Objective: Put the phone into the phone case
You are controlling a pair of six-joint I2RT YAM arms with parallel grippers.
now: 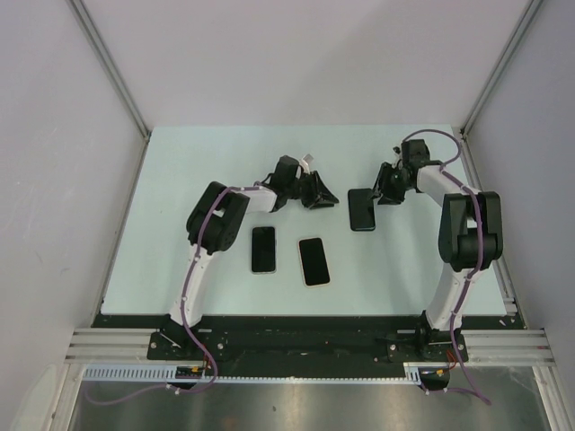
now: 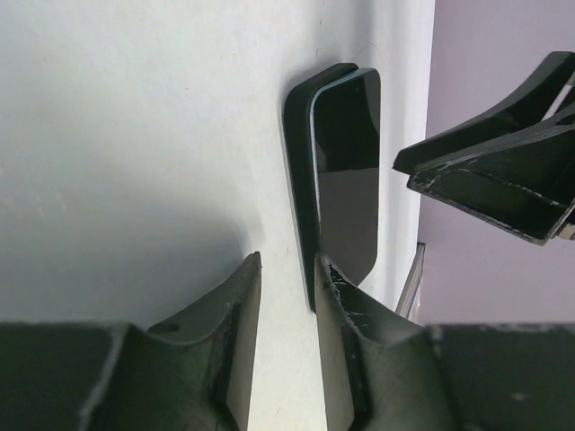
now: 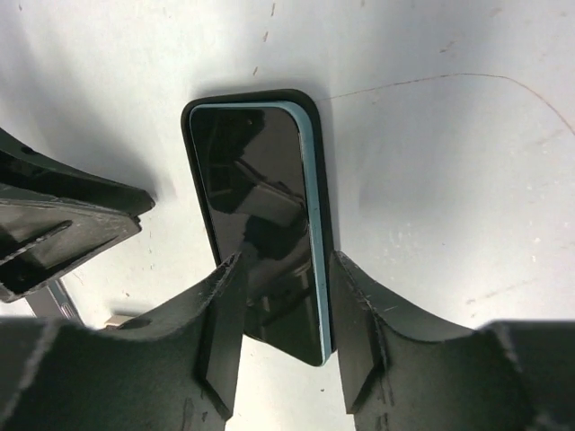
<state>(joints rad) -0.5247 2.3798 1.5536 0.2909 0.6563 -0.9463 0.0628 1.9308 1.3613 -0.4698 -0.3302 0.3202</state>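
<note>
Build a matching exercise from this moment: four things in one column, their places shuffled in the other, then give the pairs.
Things
1 blue-edged phone
2 black case
3 left gripper
4 right gripper

Places
A under the phone
B fingers above one end of the phone
C at the case's edge, gap over bare table
D lying on the case, screen up

Pairs: 1-D, 2-A, 3-C, 4-B
</note>
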